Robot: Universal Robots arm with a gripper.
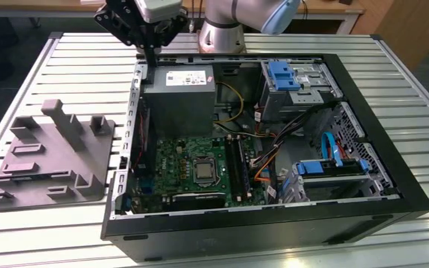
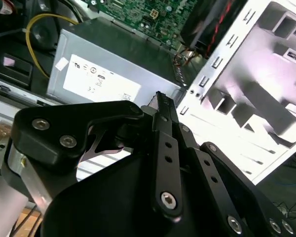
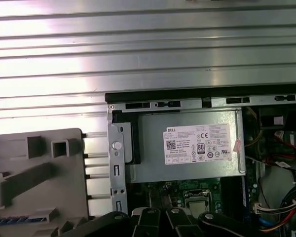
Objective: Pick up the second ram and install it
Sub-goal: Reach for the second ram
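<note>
Exterior view, upper left of the frame: the pincer [image 1: 152,70] is held above the left edge of the grey power supply [image 1: 179,103] inside the open computer case [image 1: 363,206]. Its fingers are pressed together, with nothing seen between them. The second ram [image 3: 17,218] is seen in the first wrist view as a bluish strip seated in the grey fixture [image 1: 51,151], which is placed on the slatted surface [image 1: 87,50] at the frame's left, well apart from the pincer.
</note>
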